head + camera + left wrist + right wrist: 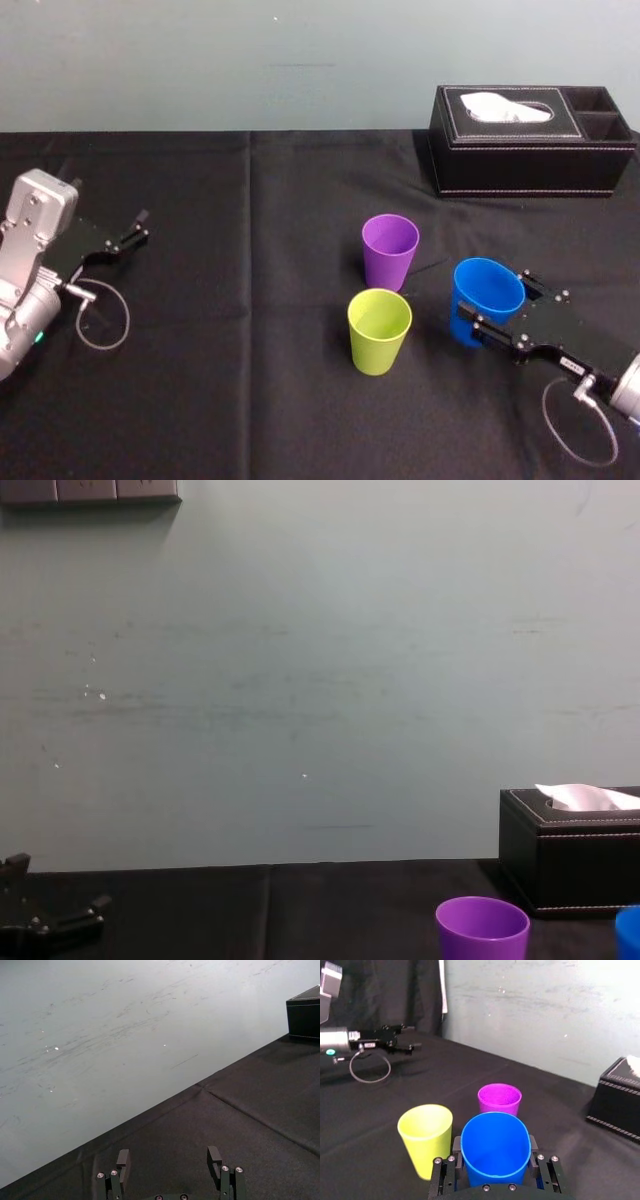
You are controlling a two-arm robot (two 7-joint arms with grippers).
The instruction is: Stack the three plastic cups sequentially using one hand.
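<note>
The right claw is on the right side of the black-clothed table, clenched on the blue cup. One finger presses on each side of the cup's wall, just under the rim. The cup's mouth is open upward and leans a little. From the right wrist view its rim looks slightly squeezed between the fingers. I cannot tell whether its base touches the cloth.

Just to the left of it stand the other two cups, both upright and free. The purple cup is farther back, and the yellow-green cup is nearer the robot, close beside the purple one but apart from it. The blue cup sits near both and touches neither.

A black tissue box rests at the back right, well behind the cups.

The left claw hangs at the far left of the table, well apart from the cups. Its fingers are spread with nothing between them.
</note>
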